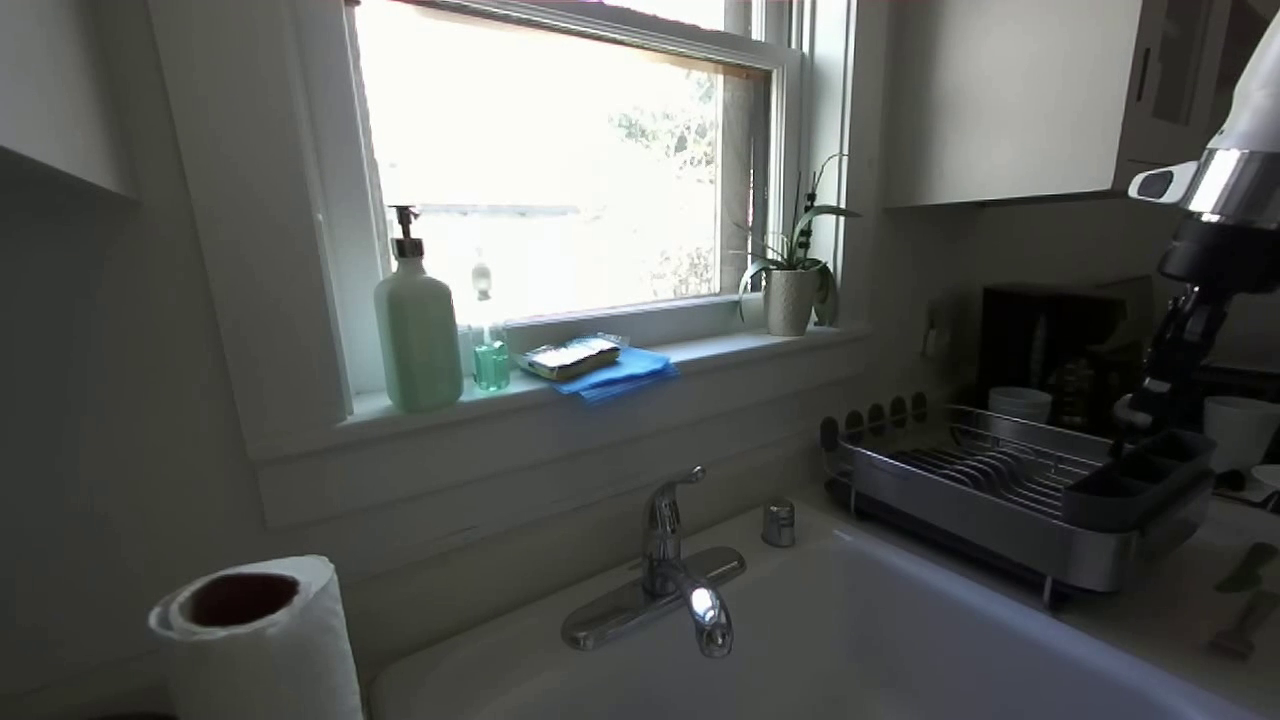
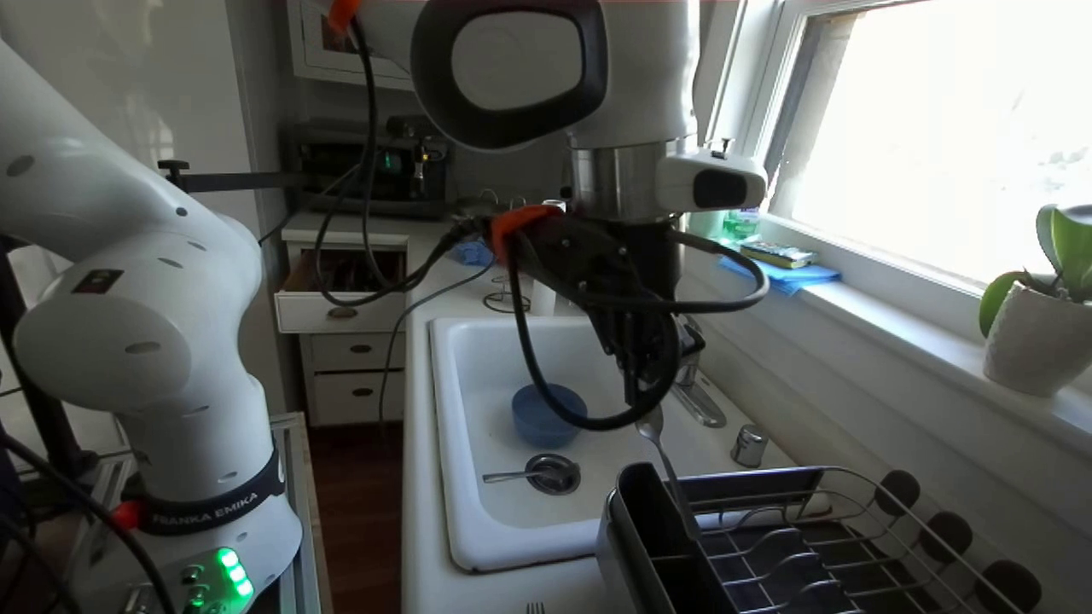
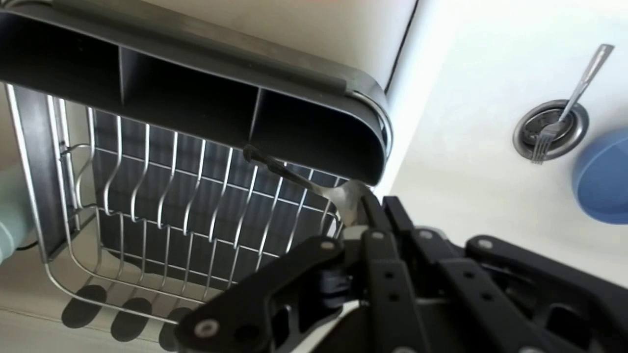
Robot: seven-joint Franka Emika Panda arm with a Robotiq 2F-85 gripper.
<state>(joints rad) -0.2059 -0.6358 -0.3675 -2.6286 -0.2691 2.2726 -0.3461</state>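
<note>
Spoon (image 3: 341,196), steel scoop, steel handle: end effector (image 3: 383,200) closed, it seems, on the scoop's edge.
Slants scoop-up in an exterior view, presumably gripped there to leave the handle free below; in the wrist view, handle towards 10 o'clock, tip over the rim line of the cutlery caddy (image 3: 314,117), contact unclear. Near edges: that rim; dish rack (image 3: 195,198), 9 o'clock. Open room: above the sink (image 3: 456,162), 2 to 3 o'clock, before the blue bowl (image 3: 606,179).

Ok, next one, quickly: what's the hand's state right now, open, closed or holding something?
Hand: closed, holding a spoon by its bowl end.
</note>
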